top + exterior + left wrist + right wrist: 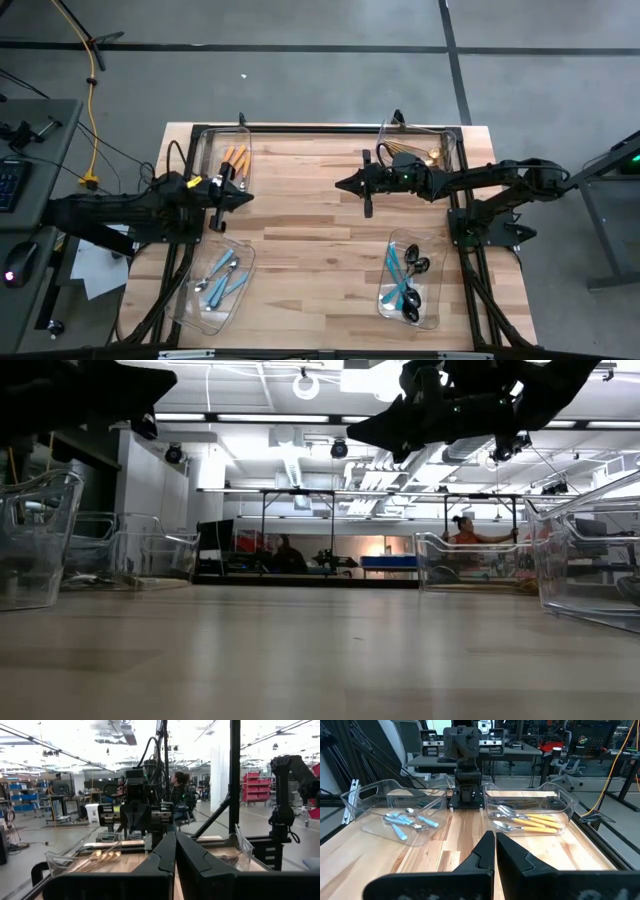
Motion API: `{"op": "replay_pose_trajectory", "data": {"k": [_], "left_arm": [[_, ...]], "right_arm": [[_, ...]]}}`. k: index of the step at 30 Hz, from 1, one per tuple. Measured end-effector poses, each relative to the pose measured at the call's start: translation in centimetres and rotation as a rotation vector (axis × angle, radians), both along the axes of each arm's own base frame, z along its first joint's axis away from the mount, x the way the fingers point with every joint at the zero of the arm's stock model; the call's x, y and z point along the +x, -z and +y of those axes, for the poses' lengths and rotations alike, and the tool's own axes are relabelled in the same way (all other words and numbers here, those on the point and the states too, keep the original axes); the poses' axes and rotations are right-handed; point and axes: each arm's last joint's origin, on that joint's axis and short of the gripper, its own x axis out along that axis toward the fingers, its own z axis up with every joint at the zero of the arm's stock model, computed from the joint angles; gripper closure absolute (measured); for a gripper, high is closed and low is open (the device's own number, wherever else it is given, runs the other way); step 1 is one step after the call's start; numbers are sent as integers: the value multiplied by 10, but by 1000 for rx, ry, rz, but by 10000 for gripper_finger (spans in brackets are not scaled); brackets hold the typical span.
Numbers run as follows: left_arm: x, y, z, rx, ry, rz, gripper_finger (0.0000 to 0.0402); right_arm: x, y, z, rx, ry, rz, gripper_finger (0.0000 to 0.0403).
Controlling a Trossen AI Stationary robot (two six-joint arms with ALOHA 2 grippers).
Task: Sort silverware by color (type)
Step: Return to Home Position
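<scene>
All the silverware lies in four clear bins. Orange-handled pieces (pixel 234 160) fill the far-left bin, also visible as orange-handled pieces (pixel 532 822) in the right wrist view. Light-blue-handled pieces (pixel 222 275) lie in the near-left bin, gold ones (pixel 420 152) in the far-right bin, teal-handled black ones (pixel 405 282) in the near-right bin. My left gripper (pixel 246 197) is shut and empty, held above the table by the far-left bin. My right gripper (pixel 340 184) is shut and empty, raised above the table's middle, pointing left.
The four clear bins (pixel 207 150) (pixel 447 150) (pixel 192 300) (pixel 432 300) stand near the table's corners. Bare wood (pixel 310 250) lies between them. Black frame rails run along the table's far edge and sides. In the low view a person (pixel 467 532) shows far behind the table.
</scene>
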Motion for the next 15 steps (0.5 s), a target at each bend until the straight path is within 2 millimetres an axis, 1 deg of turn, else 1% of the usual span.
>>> {"op": "replay_pose_trajectory", "data": {"k": [11,13,15], "left_arm": [[-11,3,-2,29,-6,25,401],[-12,8,-2,26,-5,16,401],[-12,19,-2,3,2,20,401]], "right_arm": [[0,1,0,2,-8,8,403],[0,1,0,3,-8,10,403],[0,2,0,4,-9,16,403]]}}
